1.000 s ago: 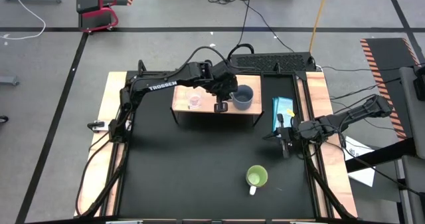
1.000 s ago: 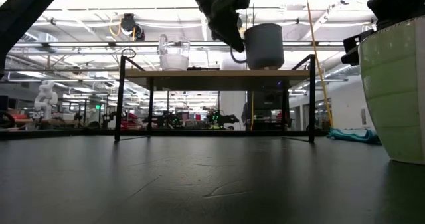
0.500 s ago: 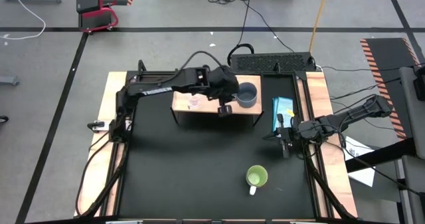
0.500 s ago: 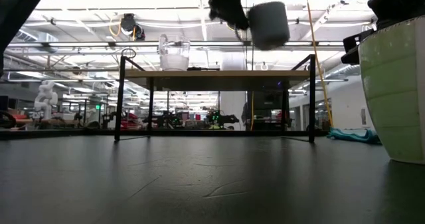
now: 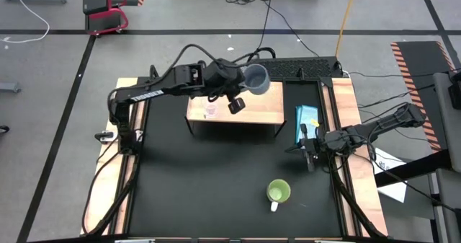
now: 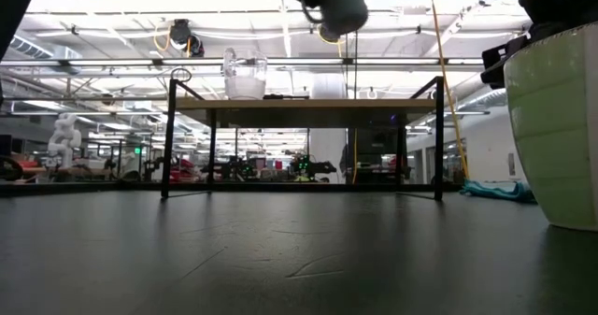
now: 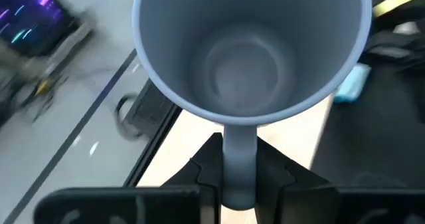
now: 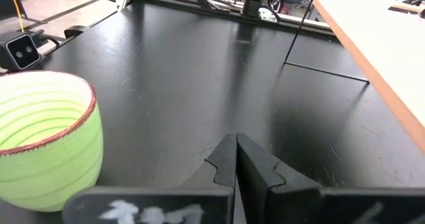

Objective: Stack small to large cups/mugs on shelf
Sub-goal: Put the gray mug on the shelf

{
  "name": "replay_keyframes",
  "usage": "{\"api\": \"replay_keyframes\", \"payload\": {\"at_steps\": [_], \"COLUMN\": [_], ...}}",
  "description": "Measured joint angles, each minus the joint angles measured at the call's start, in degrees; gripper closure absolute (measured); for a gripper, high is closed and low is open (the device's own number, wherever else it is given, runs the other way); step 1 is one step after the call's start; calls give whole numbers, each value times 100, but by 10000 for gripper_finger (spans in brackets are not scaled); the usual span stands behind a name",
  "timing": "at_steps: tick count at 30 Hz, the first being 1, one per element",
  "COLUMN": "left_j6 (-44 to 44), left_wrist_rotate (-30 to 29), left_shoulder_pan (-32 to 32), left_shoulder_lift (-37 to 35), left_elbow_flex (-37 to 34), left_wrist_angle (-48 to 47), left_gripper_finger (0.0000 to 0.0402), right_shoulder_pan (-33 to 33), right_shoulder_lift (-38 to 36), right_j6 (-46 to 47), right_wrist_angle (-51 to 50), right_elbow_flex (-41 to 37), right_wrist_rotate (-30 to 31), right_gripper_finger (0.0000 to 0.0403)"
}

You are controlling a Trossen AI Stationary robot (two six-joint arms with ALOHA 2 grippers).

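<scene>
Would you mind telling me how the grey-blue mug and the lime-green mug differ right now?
The grey-blue mug is held in the air above the shelf, gripped by its handle in the left hand; the lime-green mug stands on the black table, untouched. The grey-blue mug is plain inside; the lime-green mug shows ringed stripes and a reddish rim. The grey-blue mug's handle matches its body; the lime-green mug's is white. Both are empty.

Lime-green mug [image 6: 553,128]: cut off by the right edge in the low view.
Grey-blue mug [image 6: 338,5]: blurred, top cut by the upper edge in the low view.
Mug handle [image 7: 239,164]: its lower end is visible between the left gripper [image 7: 239,177] fingers.
</scene>
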Motion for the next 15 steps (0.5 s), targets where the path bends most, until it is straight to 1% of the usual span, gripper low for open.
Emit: {"api": "replay_keyframes", "payload": {"at_steps": [8,10,15], "left_j6": [-1225,-1441,-2231], "left_wrist_rotate": [-1011,-1017,-782], "left_shoulder_pan": [-396,-472,-532], "left_shoulder_lift": [-6,-9,-9], "left_elbow_flex": [-2,-2,-2], "left_wrist_angle": [-854,-1016,-1400], "left_gripper_finger": [355,355,355], "right_shoulder_pan": [0,0,0], "right_shoulder_lift": [1,1,2], "right_j6": [-115,-165,-214], "right_wrist_angle": [101,153,176], "right_elbow_flex": [0,0,0], "right_wrist_rotate": [-1,-2,-2], "right_gripper_finger": [403,403,403]}}
